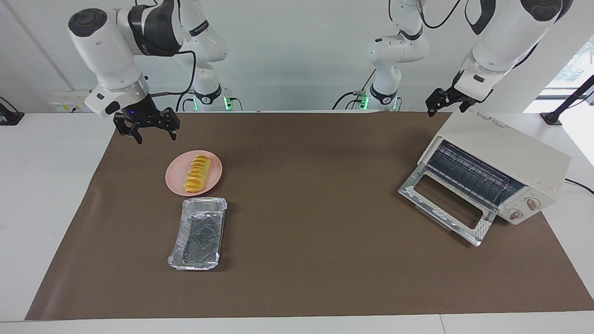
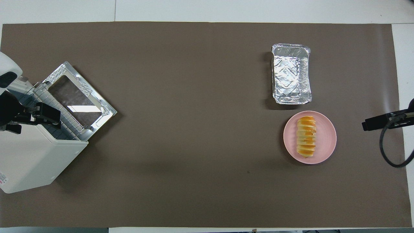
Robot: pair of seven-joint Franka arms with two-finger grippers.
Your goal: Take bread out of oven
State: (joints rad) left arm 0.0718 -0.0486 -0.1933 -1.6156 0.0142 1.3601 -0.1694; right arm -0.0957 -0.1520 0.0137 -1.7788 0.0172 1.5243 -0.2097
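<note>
Bread (image 1: 196,173) on pink plate (image 1: 174,183); right tool (image 1: 155,134) open, left tool (image 1: 446,105) open.

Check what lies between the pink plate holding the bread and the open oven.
Nothing: between plate with bread and oven, only bare brown mat, clearest overhead.

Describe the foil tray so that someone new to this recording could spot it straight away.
Start at the brown mat covering the table and go to the right arm's end, away from the oven. There a pink plate carries the bread; the foil tray lies beside that plate, farther from the robots. It is the only shiny, crinkled silver rectangle, and it holds nothing.
</note>
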